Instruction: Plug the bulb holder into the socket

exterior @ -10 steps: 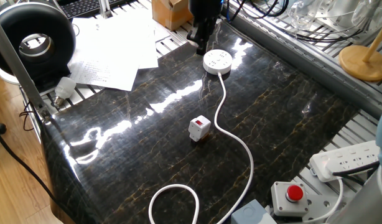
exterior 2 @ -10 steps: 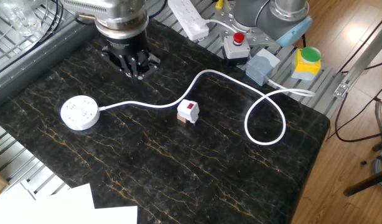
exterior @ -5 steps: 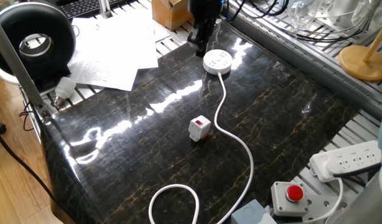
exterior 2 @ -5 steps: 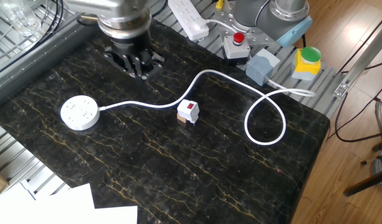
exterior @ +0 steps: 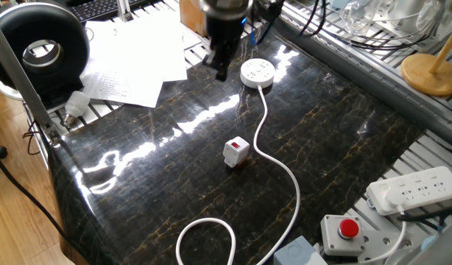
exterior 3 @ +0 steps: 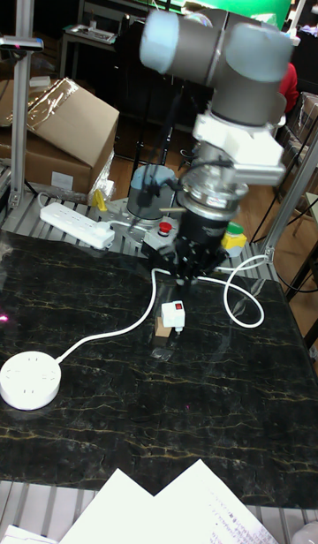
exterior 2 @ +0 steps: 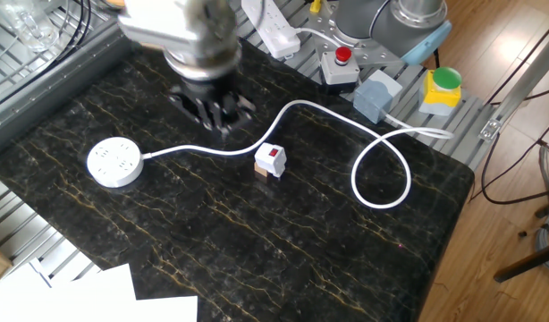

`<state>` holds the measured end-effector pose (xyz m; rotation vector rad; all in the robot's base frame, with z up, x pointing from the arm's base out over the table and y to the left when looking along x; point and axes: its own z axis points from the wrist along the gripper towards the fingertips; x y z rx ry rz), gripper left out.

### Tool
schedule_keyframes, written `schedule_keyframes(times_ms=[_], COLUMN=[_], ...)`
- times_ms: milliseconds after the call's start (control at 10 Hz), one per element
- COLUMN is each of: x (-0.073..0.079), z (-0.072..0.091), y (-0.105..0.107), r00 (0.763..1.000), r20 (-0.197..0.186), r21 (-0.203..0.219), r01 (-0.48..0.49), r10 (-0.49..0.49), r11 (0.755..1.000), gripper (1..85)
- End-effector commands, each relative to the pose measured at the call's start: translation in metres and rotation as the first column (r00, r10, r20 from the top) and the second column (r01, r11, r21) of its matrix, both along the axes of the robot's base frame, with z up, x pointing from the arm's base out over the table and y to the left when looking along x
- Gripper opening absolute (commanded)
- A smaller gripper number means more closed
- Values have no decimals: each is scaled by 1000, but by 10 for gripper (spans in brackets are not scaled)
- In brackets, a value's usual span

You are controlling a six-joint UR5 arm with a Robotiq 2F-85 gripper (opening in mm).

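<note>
The bulb holder (exterior: 235, 152) (exterior 2: 271, 160) (exterior 3: 172, 314), a small white box with a red patch, stands mid-table on a small brown cube (exterior 3: 163, 335), beside the white cord (exterior: 274, 158). The socket (exterior: 257, 72) (exterior 2: 114, 163) (exterior 3: 29, 378), a round white puck, lies at the far end of that cord. My gripper (exterior: 220, 65) (exterior 2: 217, 109) (exterior 3: 189, 267) hovers above the dark tabletop between socket and bulb holder, blurred by motion. Its fingers are closed, with nothing between them.
A long white power strip (exterior: 414, 188) (exterior 2: 273, 27) and a red-button box (exterior: 344, 232) (exterior 2: 342, 64) sit off the mat's edge. Loose papers (exterior: 130, 55), a light bulb (exterior: 76, 103) and a wooden stand (exterior: 432, 73) lie around the table. The cord loops (exterior 2: 382, 170) near one corner.
The gripper has travelled across the table away from the socket's side toward the bulb holder. Bulb holder, socket and cord have not moved.
</note>
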<state>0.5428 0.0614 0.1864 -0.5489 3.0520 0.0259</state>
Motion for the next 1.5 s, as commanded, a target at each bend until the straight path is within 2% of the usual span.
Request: schedule_keyframes(times_ms=[0,200,300,500,800,1100,1400], x=[9,22,27,35,45,35,30], z=[-22,-31,-33,-32,-35,-36,-32], y=[26,14,8,-17,-37,-23,-10], r00=[999,996,996,996,995,997,995], r20=[38,77,87,86,92,78,83], r21=[13,-5,3,-3,18,26,11], r01=[38,40,24,-22,-49,4,57], r10=[-39,-40,-24,22,48,-6,-58], r11=[999,999,1000,1000,999,1000,998], gripper=[10,10,10,10,10,10,10])
